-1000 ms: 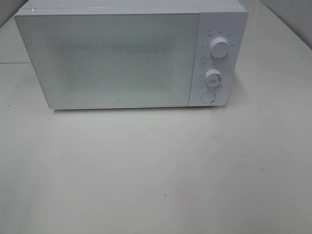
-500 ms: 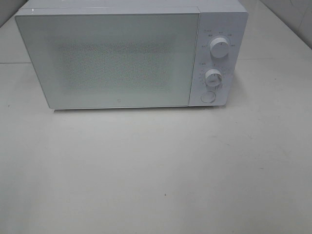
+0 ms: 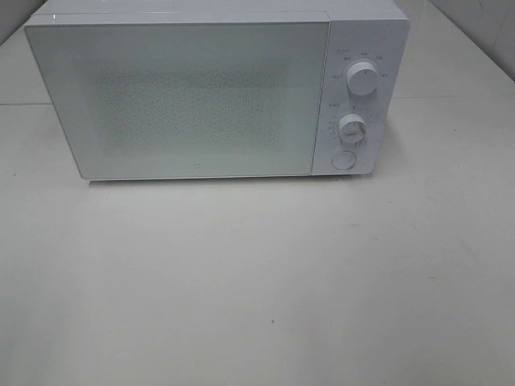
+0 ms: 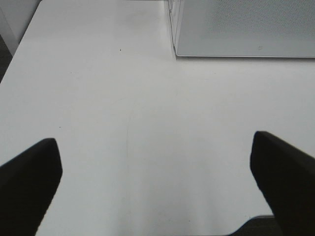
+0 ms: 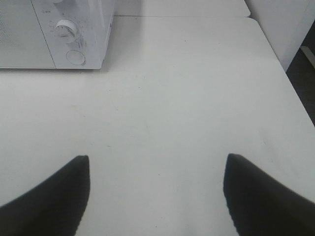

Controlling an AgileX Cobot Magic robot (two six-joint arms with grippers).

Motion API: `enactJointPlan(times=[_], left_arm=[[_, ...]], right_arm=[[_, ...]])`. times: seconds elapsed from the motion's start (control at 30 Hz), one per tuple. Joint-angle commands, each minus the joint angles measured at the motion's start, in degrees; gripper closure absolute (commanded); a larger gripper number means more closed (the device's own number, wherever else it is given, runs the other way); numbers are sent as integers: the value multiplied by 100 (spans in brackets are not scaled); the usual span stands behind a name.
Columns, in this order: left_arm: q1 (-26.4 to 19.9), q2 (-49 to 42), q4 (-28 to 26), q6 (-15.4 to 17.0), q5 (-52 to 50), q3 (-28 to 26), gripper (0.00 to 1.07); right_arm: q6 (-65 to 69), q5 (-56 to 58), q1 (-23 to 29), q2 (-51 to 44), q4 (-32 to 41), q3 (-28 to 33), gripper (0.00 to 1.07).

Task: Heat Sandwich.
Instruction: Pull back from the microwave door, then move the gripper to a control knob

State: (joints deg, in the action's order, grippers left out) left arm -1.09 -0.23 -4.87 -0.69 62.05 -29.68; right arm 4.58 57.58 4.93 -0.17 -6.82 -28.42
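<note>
No change since a second ago, white microwave [image 3: 193,100] door shut on desk [image 3: 257,281], left claw [image 4: 155,140] and right claw [image 5: 157,158] spread open over desk, gripping nothing, sandwich location cannot be told

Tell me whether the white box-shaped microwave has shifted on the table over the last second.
No. The white microwave keeps the same position relative to the small dark speck on the pale table.

Microwave [image 3: 217,96] shut, inside unseen
Door [image 3: 185,104] mesh hides the inside; dial [image 3: 364,80] marks at 2 o'clock too small to read; left gripper [image 4: 153,139] and right gripper [image 5: 157,157] fingers run off frame.
</note>
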Motion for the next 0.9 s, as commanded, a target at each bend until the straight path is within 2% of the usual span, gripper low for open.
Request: enactJointPlan(times=[0.03, 0.57, 0.9], left_arm=[[-11, -132, -52, 0, -69, 6, 7], [-11, -132, -52, 0, -69, 6, 7], [-11, -132, -52, 0, -69, 6, 7]], right_arm=[[-46, -46, -29, -166, -17, 6, 35], [-126, -63, -29, -166, -17, 6, 35], [-126, -189, -29, 195, -57, -258, 28]])
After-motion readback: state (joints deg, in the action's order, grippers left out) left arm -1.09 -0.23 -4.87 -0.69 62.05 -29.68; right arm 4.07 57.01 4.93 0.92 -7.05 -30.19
